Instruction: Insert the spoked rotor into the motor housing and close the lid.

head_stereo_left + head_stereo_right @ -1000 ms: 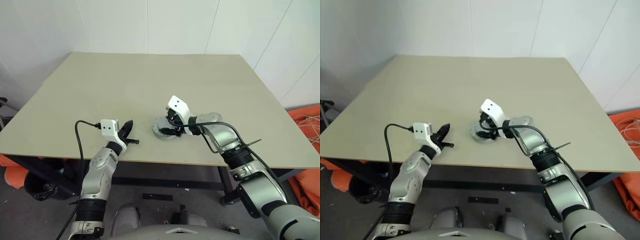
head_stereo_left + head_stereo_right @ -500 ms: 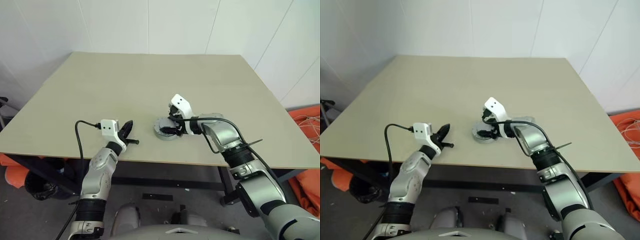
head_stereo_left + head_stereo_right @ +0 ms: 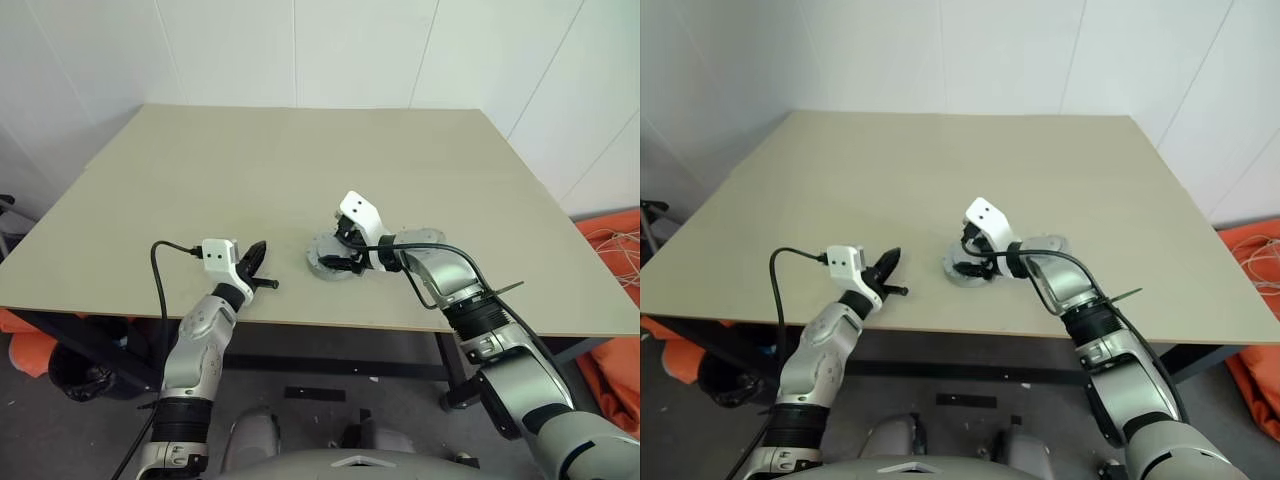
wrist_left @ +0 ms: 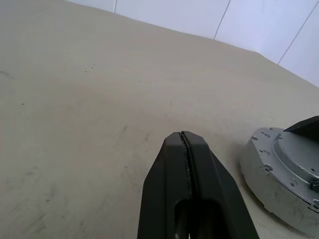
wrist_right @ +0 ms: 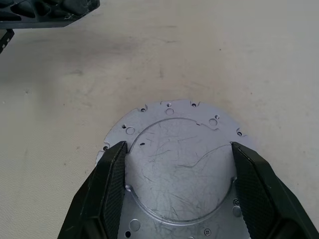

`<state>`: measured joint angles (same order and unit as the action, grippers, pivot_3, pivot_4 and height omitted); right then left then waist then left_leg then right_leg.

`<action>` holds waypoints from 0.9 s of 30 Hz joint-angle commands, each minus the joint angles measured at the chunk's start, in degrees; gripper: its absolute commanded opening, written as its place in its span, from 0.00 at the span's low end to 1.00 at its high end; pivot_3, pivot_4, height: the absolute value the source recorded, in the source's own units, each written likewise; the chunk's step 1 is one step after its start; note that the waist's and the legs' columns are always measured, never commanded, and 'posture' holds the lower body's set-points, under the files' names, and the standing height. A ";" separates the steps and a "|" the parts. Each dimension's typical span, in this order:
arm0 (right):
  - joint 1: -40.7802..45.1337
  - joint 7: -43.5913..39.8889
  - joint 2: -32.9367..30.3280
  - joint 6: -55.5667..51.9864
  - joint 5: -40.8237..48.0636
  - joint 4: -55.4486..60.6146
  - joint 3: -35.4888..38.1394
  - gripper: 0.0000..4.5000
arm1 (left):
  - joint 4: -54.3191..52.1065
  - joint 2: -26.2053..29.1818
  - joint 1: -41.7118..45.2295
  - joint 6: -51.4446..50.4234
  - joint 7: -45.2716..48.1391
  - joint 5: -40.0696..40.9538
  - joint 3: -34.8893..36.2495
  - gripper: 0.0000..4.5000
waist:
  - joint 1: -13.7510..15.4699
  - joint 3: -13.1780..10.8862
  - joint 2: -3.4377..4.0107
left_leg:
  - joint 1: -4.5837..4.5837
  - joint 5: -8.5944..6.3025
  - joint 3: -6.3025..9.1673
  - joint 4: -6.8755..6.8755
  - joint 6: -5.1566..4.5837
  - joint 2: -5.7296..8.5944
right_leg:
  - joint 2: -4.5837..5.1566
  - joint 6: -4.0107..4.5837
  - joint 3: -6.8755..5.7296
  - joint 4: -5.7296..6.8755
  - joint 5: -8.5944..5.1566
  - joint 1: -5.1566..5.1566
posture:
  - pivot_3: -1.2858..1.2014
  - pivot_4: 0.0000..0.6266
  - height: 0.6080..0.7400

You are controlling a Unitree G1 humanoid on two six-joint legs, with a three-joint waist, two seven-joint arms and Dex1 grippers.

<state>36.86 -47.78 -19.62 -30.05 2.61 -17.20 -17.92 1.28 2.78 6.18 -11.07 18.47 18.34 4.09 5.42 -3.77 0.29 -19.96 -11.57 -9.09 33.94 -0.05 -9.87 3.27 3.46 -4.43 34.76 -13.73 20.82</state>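
Motor housing (image 3: 328, 262) sat low centre of frame on table (image 3: 300, 180), closed: flat scratched silver face (image 5: 180, 172) up, contents hidden. Right gripper (image 5: 179, 186) spread wide, fingers (image 5: 112, 181) straddling the raised disc at its edges. Left gripper (image 4: 185, 149) clenched empty, lower left, near housing, apart.

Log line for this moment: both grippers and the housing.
left gripper shut, empty, over table beside motor housing | right gripper jaws wide astride housing's raised centre, contact unclear | housing flat on table
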 commanded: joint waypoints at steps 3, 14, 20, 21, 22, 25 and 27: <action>-1.55 1.60 -0.58 -0.66 -2.07 0.06 -1.03 0.70 | -1.21 1.12 5.57 -1.36 1.26 2.14 0.77 0.00 | 0.07 0.00 0.00 | 0.00 0.00 0.00 0.00 0.00 0.00 | 0.00 -0.01 0.00 0.00 0.00 0.00 | 0.52 0.00 1.00; -1.47 2.61 0.57 -1.42 -1.79 0.55 -1.02 0.70 | 15.76 7.49 23.67 -10.47 21.77 4.80 -4.78 0.00 | -0.17 0.01 0.01 | 0.03 0.03 -0.02 -0.06 0.05 0.02 | 0.00 0.00 0.04 0.02 0.01 0.05 | 0.52 0.00 1.00; -1.71 3.14 0.98 -1.86 -1.73 1.38 -0.74 0.70 | 19.03 7.93 26.15 -17.41 26.91 5.10 -6.83 0.00 | -0.08 0.01 0.01 | 0.09 0.21 -0.15 -0.60 0.32 0.03 | 0.00 0.39 0.05 0.03 0.21 0.25 | 0.52 0.00 1.00; -1.70 3.23 1.04 -1.93 -1.70 1.46 -0.70 0.70 | 19.20 8.01 26.28 -18.06 27.40 4.91 -7.19 0.00 | -0.09 0.01 0.01 | 0.10 0.21 -0.16 -0.63 0.32 0.03 | 0.00 0.39 0.05 0.02 0.20 0.25 | 0.52 0.00 1.00; -1.72 3.31 1.07 -1.99 -1.68 1.55 -0.68 0.70 | 19.25 8.02 26.33 -18.57 27.70 4.89 -7.35 0.00 | -0.10 0.01 0.01 | 0.12 0.21 -0.16 -0.65 0.32 0.03 | 0.00 0.35 0.05 0.02 0.18 0.24 | 0.52 0.00 1.00; -1.79 3.49 1.17 -2.06 -1.65 1.72 -0.65 0.70 | 19.19 8.05 26.43 -20.61 27.94 4.81 -7.65 0.00 | -0.10 0.01 0.01 | 0.15 0.21 -0.17 -0.65 0.33 0.02 | 0.00 0.07 0.05 0.02 0.02 0.23 | 0.52 0.00 1.00; -1.80 3.60 1.26 -2.12 -1.64 1.87 -0.65 0.70 | 19.08 8.28 26.38 -22.16 27.77 4.29 -8.20 0.00 | -0.10 0.01 0.01 | 0.17 0.21 -0.17 -0.66 0.33 0.02 | 0.00 0.07 0.05 0.02 0.02 0.22 | 0.52 0.00 1.00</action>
<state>35.68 -45.76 -18.41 -30.77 2.35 -14.84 -18.21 21.28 10.74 31.13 -32.14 45.81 22.74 -3.80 5.32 -3.77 0.30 -19.79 -11.35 -9.27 33.28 0.28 -9.85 3.27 3.53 -4.38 34.78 -13.71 21.04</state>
